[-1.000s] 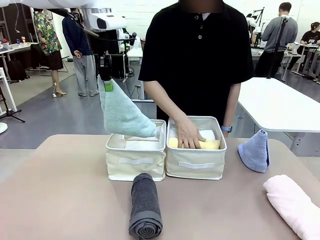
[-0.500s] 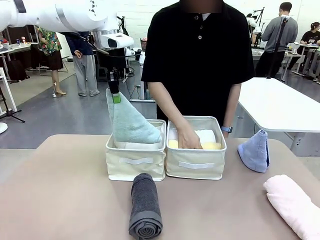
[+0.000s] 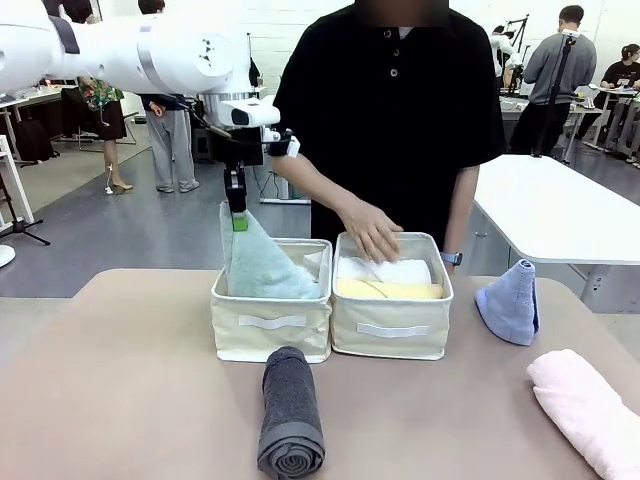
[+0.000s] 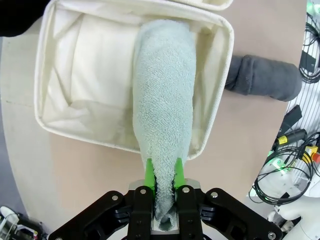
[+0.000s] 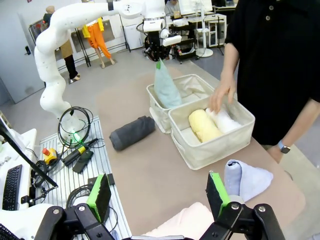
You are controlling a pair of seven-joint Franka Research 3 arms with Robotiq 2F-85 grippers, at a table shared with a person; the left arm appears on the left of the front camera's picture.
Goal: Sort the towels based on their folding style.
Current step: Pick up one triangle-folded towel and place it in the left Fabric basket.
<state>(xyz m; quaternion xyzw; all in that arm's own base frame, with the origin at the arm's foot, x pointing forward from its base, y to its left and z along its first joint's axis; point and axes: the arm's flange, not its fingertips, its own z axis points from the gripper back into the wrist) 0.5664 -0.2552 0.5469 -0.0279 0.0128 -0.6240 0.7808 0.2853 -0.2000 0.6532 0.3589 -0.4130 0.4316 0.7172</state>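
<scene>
My left gripper [image 3: 238, 219] [image 4: 163, 176] is shut on the tip of the mint cone towel [image 3: 258, 265] [image 4: 162, 112], whose wide end sits inside the left cream bin [image 3: 270, 322] [image 4: 47, 70]. In the right bin [image 3: 392, 334] lie a yellow rolled towel [image 3: 390, 290] and a white one [image 3: 400, 270], with the person's hand [image 3: 372, 230] just above them. A dark grey roll [image 3: 290, 410] lies on the table in front of the bins. At the right sit the periwinkle cone [image 3: 510, 302] and a pink roll [image 3: 588, 408]. My right gripper [image 5: 159, 194] is open, held high over the table's right end.
The person stands right behind the bins at the far edge. A white table [image 3: 560, 210] stands beyond on the right. Cables lie on the cart [image 5: 70, 150] beside the table and a keyboard on a white desk in the right wrist view.
My left gripper has moved right and down, lowering the mint cone towel into the left bin. The person's hand has lifted off the yellow roll.
</scene>
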